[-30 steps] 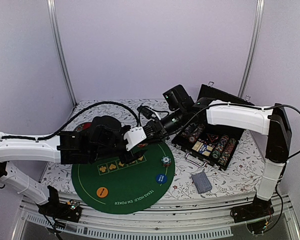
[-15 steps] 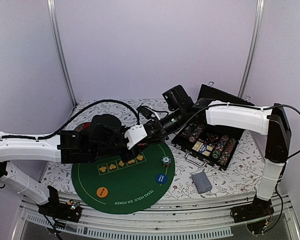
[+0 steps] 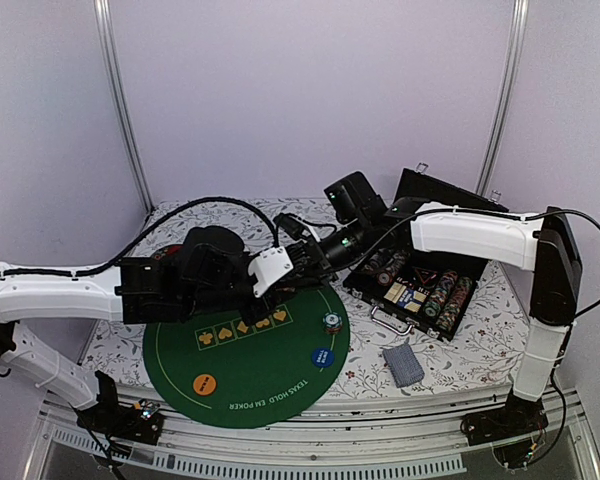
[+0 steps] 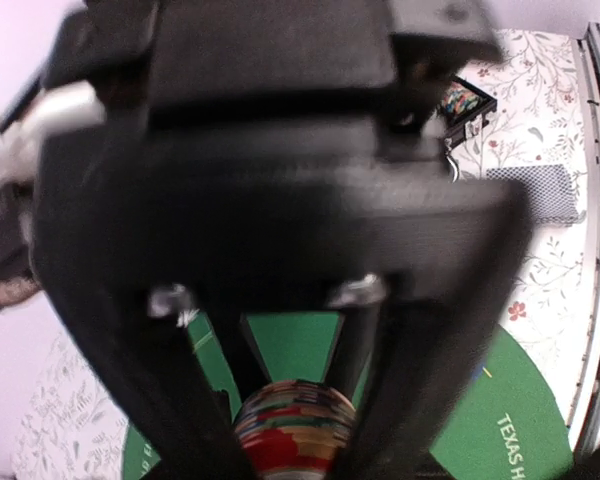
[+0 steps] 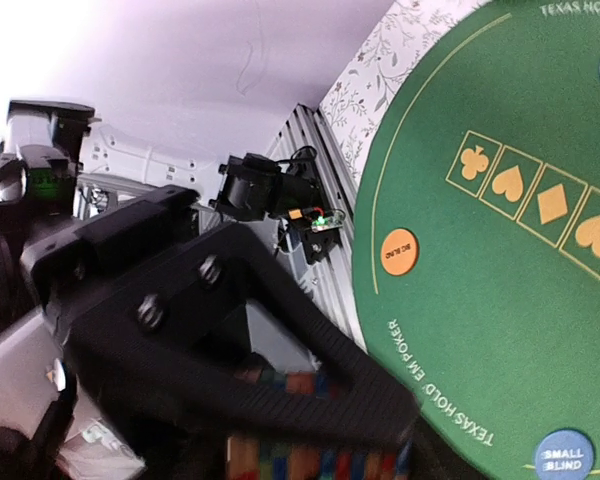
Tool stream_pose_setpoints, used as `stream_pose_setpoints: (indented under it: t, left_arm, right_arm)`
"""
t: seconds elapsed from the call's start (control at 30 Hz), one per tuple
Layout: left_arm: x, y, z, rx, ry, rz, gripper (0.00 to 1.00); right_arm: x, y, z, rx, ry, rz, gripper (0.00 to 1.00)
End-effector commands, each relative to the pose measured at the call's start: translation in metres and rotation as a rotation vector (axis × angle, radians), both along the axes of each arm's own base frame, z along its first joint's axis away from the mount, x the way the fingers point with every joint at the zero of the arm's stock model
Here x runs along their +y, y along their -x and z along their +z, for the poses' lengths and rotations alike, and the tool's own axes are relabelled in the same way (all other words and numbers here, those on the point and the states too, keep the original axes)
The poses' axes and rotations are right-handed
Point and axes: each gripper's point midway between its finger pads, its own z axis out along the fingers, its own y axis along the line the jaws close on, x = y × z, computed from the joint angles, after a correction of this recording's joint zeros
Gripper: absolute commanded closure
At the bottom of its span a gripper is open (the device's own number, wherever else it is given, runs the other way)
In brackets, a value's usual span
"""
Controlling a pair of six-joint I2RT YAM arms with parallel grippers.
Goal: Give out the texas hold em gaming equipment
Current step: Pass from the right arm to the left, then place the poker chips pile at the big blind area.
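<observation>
Judged handover, twelve o'clock of round green felt mat (image 3: 242,378): left gripper (image 4: 292,458) clamps multicoloured striped poker-chip stack (image 4: 295,425); right gripper (image 3: 305,256), hold indeterminate, must next release.

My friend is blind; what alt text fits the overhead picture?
The left arm and right arm meet over the far edge of a round green poker mat. On it lie an orange button, a blue button and a chip stack; an open chip case and a card deck sit to its right.
</observation>
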Motion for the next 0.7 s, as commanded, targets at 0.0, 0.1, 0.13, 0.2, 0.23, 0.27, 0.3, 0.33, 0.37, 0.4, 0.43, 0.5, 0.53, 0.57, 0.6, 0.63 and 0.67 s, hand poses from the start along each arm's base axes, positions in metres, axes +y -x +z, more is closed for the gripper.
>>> stream_pose_setpoints:
  t: [0.0,0.1,0.13,0.2,0.23,0.27,0.3,0.33,0.37,0.4,0.43,0.5,0.53,0.57,0.6,0.63,0.67]
  left_arm:
    - [0.021,-0.008,-0.017,0.159,0.0,0.108,1.0]
    - [0.033,0.0,-0.04,0.257,-0.035,0.146,1.0]
    - [0.036,0.004,-0.047,0.288,-0.042,0.156,1.0]
    - [0.046,0.009,-0.063,0.346,-0.06,0.194,1.0]
    - [0.051,0.01,-0.071,0.381,-0.064,0.227,1.0]
    - [0.059,0.011,-0.08,0.419,-0.07,0.266,1.0]
    - [0.068,0.01,-0.089,0.463,-0.069,0.325,1.0]
    - [0.081,0.009,-0.098,0.515,-0.066,0.394,1.0]
    - [0.095,0.008,-0.109,0.567,-0.06,0.465,1.0]
    - [0.109,0.008,-0.117,0.613,-0.047,0.536,1.0]
    - [0.123,0.009,-0.127,0.661,-0.028,0.614,1.0]
    - [0.149,0.011,-0.143,0.718,-0.014,0.744,1.0]
    - [0.162,0.012,-0.15,0.735,-0.018,0.806,1.0]
    - [0.174,0.013,-0.156,0.747,-0.02,0.868,1.0]
    - [0.186,0.014,-0.162,0.762,-0.022,0.928,1.0]
    - [0.195,0.016,-0.167,0.776,-0.02,0.975,1.0]
    - [0.204,0.017,-0.172,0.788,-0.017,1.022,1.0]
  right_arm:
    - [-0.005,-0.007,-0.007,-0.068,-0.005,-0.008,0.38]
    - [-0.012,-0.015,-0.007,-0.084,-0.008,-0.036,0.31]
    - [-0.013,-0.016,-0.008,-0.085,-0.008,-0.04,0.3]
    - [-0.017,-0.02,-0.009,-0.091,-0.003,-0.054,0.28]
    - [-0.019,-0.024,-0.012,-0.095,0.01,-0.067,0.28]
    - [-0.022,-0.028,-0.015,-0.104,0.03,-0.086,0.28]
    - [-0.026,-0.035,-0.019,-0.114,0.057,-0.114,0.28]
    - [-0.032,-0.041,-0.023,-0.137,0.088,-0.141,0.28]
    - [-0.039,-0.046,-0.028,-0.157,0.119,-0.167,0.27]
    - [-0.045,-0.051,-0.031,-0.175,0.145,-0.19,0.27]
    - [-0.05,-0.054,-0.033,-0.197,0.167,-0.207,0.27]
    - [-0.059,-0.057,-0.035,-0.222,0.195,-0.228,0.27]
    - [-0.061,-0.058,-0.035,-0.23,0.202,-0.233,0.27]
    - [-0.063,-0.058,-0.035,-0.24,0.204,-0.232,0.27]
    - [-0.065,-0.057,-0.034,-0.248,0.203,-0.23,0.27]
    - [-0.065,-0.056,-0.032,-0.254,0.2,-0.228,0.27]
    - [-0.066,-0.056,-0.031,-0.263,0.196,-0.226,0.27]
